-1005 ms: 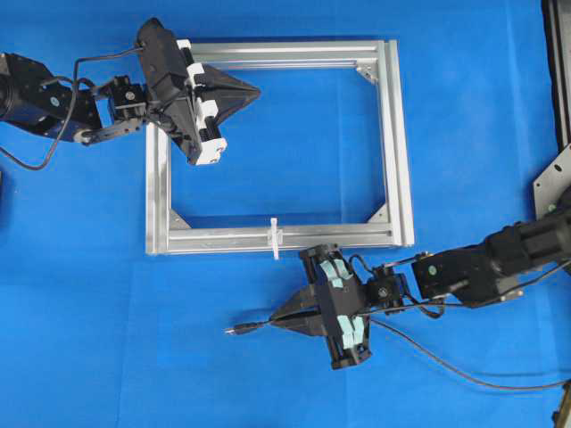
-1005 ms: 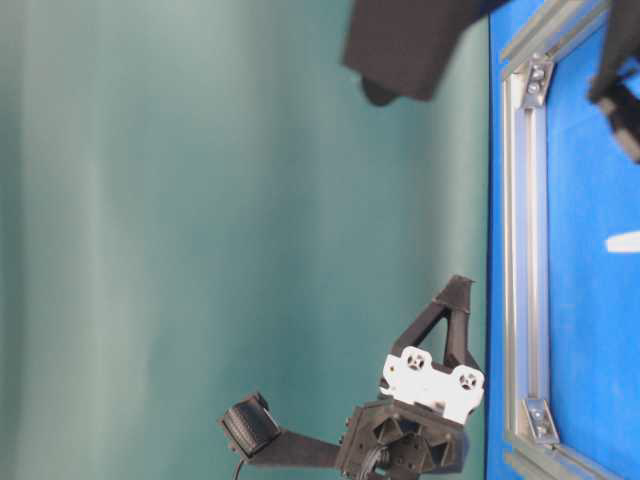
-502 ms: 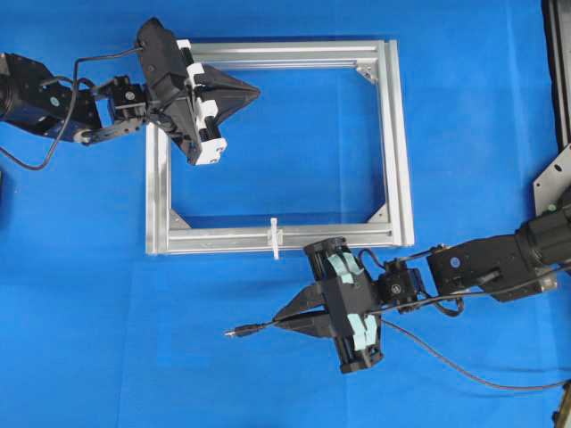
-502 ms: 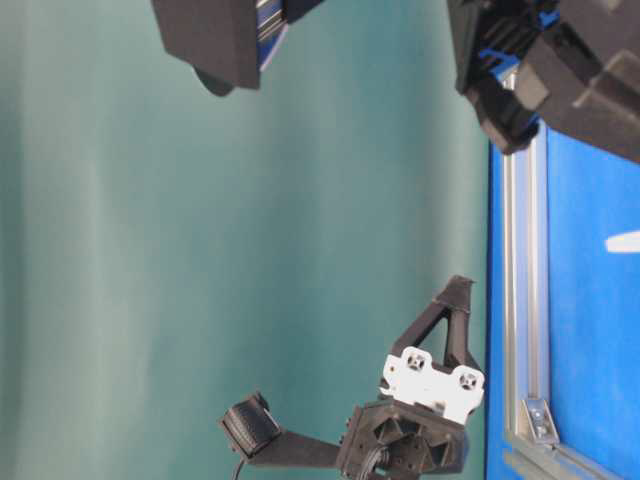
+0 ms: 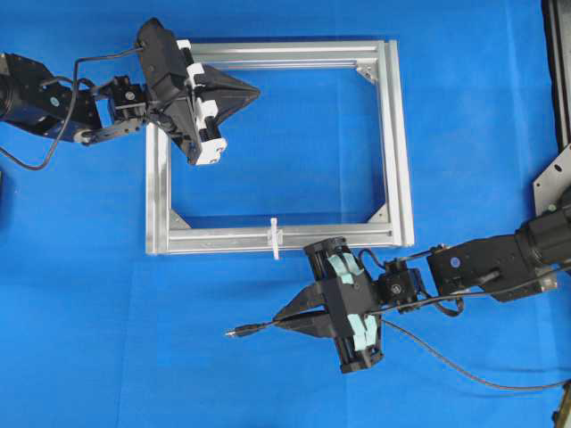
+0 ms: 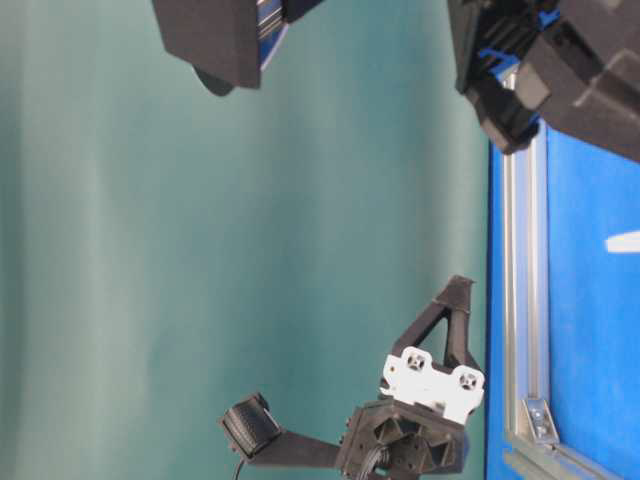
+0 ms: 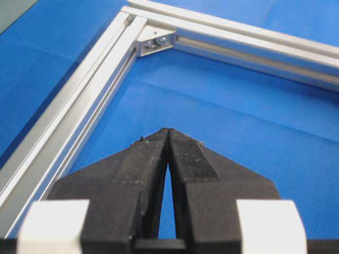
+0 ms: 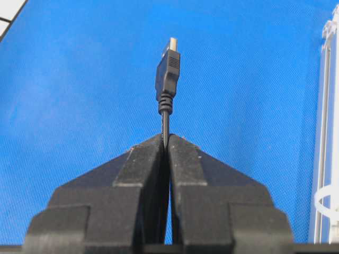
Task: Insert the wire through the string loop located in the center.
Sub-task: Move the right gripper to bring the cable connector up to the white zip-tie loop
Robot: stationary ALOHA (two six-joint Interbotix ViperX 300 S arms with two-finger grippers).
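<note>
although the right gripper [image 5: 284, 319] was clenched on the wire [image 5: 252, 328] just behind its plug, nothing had passed the string loop [image 5: 275, 238] on the frame's [image 5: 393, 143] near bar; threading remained. the left gripper [image 5: 252, 90] was pinched closed, empty.

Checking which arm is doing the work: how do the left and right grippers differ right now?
The right gripper is shut on the wire, whose plug sticks out past its tips; the left gripper is shut on nothing. The left gripper hovers over the aluminium frame near its top left corner; the right gripper sits outside the frame, below the bar that carries the string loop. Both have black fingers pressed together.
</note>
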